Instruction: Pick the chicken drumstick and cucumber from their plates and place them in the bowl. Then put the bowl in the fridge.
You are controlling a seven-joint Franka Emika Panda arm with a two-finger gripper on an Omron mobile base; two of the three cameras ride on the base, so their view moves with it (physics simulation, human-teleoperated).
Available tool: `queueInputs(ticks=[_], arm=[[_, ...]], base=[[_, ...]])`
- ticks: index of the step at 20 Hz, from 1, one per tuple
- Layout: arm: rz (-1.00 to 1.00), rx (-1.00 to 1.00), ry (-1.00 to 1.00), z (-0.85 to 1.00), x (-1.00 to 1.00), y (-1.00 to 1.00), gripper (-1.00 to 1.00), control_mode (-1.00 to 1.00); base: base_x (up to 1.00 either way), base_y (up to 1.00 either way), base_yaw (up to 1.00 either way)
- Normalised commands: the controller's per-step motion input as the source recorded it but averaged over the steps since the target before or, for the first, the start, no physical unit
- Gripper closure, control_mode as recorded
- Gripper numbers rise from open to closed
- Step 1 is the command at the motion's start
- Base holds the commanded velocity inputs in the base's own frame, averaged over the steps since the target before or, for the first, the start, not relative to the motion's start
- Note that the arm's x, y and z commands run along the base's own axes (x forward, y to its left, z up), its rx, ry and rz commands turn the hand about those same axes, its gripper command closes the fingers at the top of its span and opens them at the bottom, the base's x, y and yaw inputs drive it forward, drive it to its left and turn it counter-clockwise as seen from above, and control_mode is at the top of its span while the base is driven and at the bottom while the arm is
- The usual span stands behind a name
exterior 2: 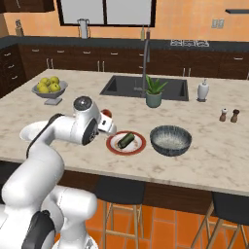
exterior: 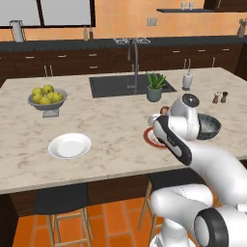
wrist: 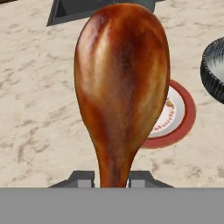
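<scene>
My gripper [wrist: 113, 179] is shut on the thin end of the reddish-brown chicken drumstick [wrist: 120, 87], which hangs above the counter just left of the red-rimmed plate [exterior 2: 138, 148]. The drumstick [exterior 2: 106, 114] peeks out at the hand in the right base view. The dark green cucumber [exterior 2: 126, 140] lies on that plate. Right of it stands the dark ribbed bowl [exterior 2: 170, 140], with nothing in it. The plain white plate [exterior: 70, 145] lies bare at the counter's left front. In the left base view my arm hides most of the red-rimmed plate [exterior: 147, 137]. The fridge is out of view.
A grey footed bowl of yellow-green fruit [exterior: 47, 99] stands at the far left. A potted plant [exterior: 155, 87], the sink [exterior: 111, 86] with its faucet [exterior: 135, 62], a soap dispenser [exterior: 187, 79] and two shakers [exterior: 219, 97] sit behind. Stools [exterior: 62, 202] stand under the front edge.
</scene>
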Motion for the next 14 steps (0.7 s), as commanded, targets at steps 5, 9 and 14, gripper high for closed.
queueInputs(ticks=[5,9,14], arm=[[0.0,0.0,0.17,0.28,0.0,-0.89,1.0,-1.0],[0.0,0.0,0.15,0.17,0.01,-0.91,1.0,-1.0],[0.0,0.0,0.11,0.0,0.04,-0.91,1.0,-1.0]], base=[[0.0,0.0,0.0],[0.0,0.0,0.0],[0.0,0.0,0.0]])
